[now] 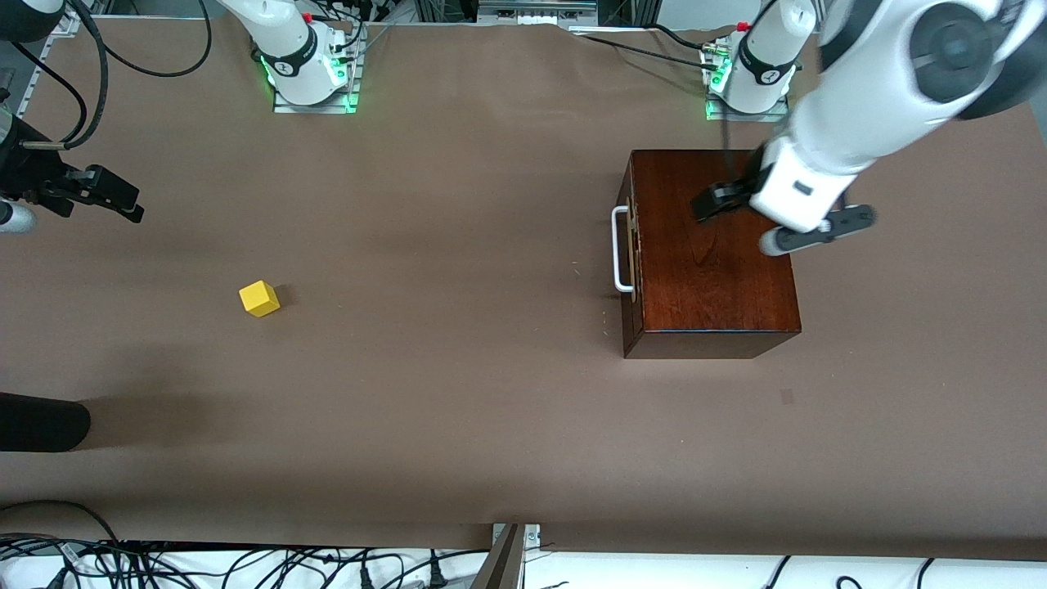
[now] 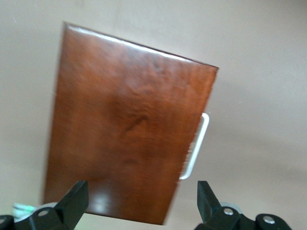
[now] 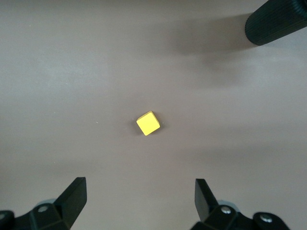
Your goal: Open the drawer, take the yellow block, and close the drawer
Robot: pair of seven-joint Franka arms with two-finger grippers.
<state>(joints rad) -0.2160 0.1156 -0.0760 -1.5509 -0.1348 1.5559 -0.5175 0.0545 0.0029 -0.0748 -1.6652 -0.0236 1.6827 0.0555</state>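
Note:
The dark mahogany box (image 1: 712,262) stands at the left arm's end of the table. The drawer (image 1: 631,245) is pushed flush into it, its white handle (image 1: 622,249) facing the right arm's end. My left gripper (image 1: 782,211) hangs open over the box top, holding nothing. In the left wrist view the box (image 2: 129,124) and handle (image 2: 196,148) lie below the open left gripper (image 2: 141,201). The yellow block (image 1: 259,298) sits alone on the brown table toward the right arm's end. My right gripper (image 1: 65,203) waits open above the table near there, and its wrist view shows the block (image 3: 147,123) ahead of the empty gripper (image 3: 139,201).
A black cylinder (image 1: 41,425) pokes in over the table edge at the right arm's end, nearer the front camera than the block; the black cylinder (image 3: 276,21) also shows in the right wrist view. Cables run along the table's near edge (image 1: 245,564). Both arm bases stand at the back.

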